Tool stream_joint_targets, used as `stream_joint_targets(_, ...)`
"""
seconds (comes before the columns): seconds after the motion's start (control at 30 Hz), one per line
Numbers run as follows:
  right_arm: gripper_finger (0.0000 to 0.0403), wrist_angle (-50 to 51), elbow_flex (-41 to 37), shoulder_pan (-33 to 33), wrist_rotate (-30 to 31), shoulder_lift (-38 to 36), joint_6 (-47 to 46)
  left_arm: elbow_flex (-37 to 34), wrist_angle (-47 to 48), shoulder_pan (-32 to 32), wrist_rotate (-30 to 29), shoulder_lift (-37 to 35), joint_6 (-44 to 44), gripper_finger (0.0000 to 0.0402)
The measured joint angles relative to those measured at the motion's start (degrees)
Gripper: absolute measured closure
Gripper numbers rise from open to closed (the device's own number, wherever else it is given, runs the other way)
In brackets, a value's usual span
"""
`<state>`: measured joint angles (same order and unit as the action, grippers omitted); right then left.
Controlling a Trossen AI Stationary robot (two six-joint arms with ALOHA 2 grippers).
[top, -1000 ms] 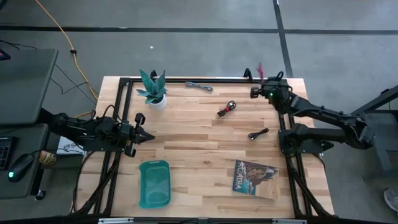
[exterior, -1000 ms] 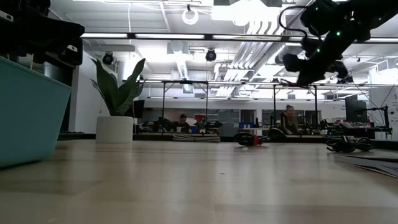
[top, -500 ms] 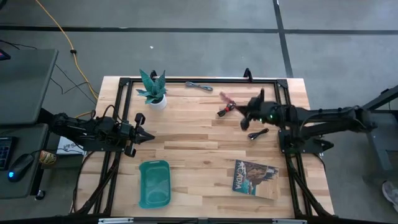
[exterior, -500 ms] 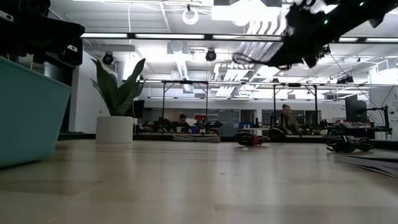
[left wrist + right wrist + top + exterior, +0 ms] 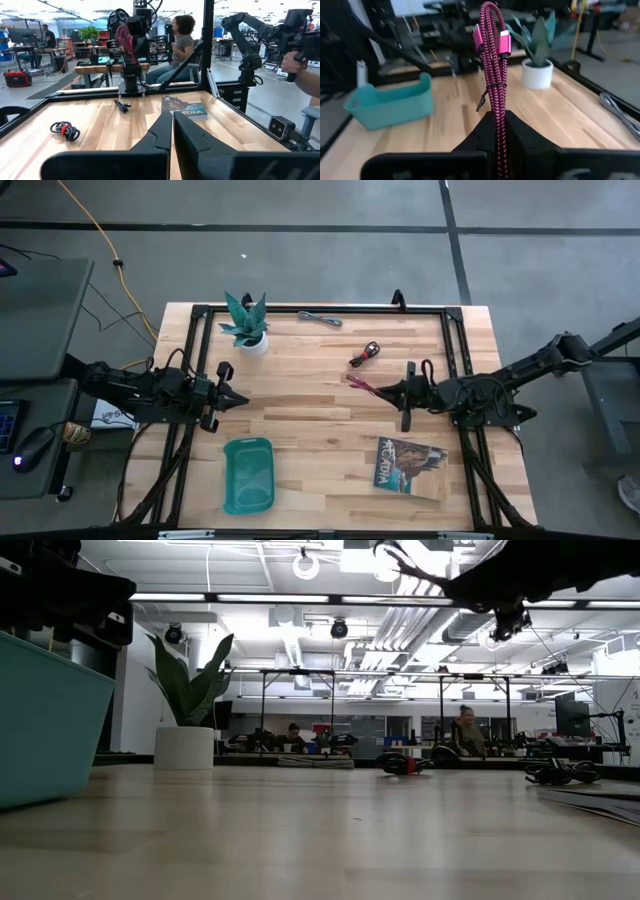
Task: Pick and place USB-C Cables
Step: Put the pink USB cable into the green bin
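My right gripper (image 5: 385,390) is shut on the maroon-purple USB-C cable (image 5: 358,384), high above the table's right middle; the cable also shows in the right wrist view (image 5: 492,65). The black-and-red cable (image 5: 366,355) lies coiled on the wood farther back. The grey cable (image 5: 320,318) lies near the far edge. The teal tray (image 5: 248,473) stands near the front left. My left gripper (image 5: 225,397) waits shut and empty at the table's left side. My right gripper pinches one end of the cable bundle (image 5: 496,107) between its two fingers. The fingers lie about level, pointing toward the table's left, along the bundle. The bundle sticks out past the fingertips, its connector end (image 5: 492,35) free, lifted clear of the table.
A potted plant (image 5: 245,325) stands at the far left. A book (image 5: 408,463) lies at the front right. A small black cable (image 5: 121,105) lies under the right arm. A black frame (image 5: 300,308) runs around the table. People sit in the room beyond.
My right gripper has swung from the table's far right corner toward the near and left sides, carrying the maroon-purple cable, and now points left over the right middle. The cable stays clear of the table.
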<state>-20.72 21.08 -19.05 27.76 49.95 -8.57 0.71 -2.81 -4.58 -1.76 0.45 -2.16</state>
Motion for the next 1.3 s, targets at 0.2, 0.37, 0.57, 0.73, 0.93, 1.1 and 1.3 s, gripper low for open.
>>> stream_joint_targets(0.2, 0.0398, -7.3, -0.9, -0.9, -0.3, -0.1, 6.5, 0.0, 0.0, 0.0, 0.0, 0.0, 0.0, 0.0401)
stream_joint_targets(0.37, 0.0398, -8.0, -1.0, -0.8, -0.7, -0.1, 8.5, 0.0, 0.0, 0.0, 0.0, 0.0, 0.0, 0.0401)
stream_joint_targets(0.57, 0.0398, -7.8, -1.0, -0.8, -1.5, -0.1, 8.6, 0.0, 0.0, 0.0, 0.0, 0.0, 0.0, 0.0401)
stream_joint_targets(0.73, 0.0398, -7.8, -1.0, -0.8, -1.5, -0.1, 9.0, 0.0, 0.0, 0.0, 0.0, 0.0, 0.0, 0.0401)
stream_joint_targets(0.93, 0.0398, -7.8, -1.0, -0.8, -1.5, -0.1, 9.1, 0.0, 0.0, 0.0, 0.0, 0.0, 0.0, 0.0401)
stream_joint_targets(1.1, 0.0398, -7.8, -1.0, -0.8, -1.5, -0.1, 9.1, 0.0, -0.1, 0.0, 0.0, 0.0, 0.0, 0.0401)
stream_joint_targets(1.3, 0.0398, -7.8, -1.0, -0.8, -1.6, -0.1, 9.6, 0.0, -0.6, 0.0, -0.2, 0.0, 0.0, 0.0401)
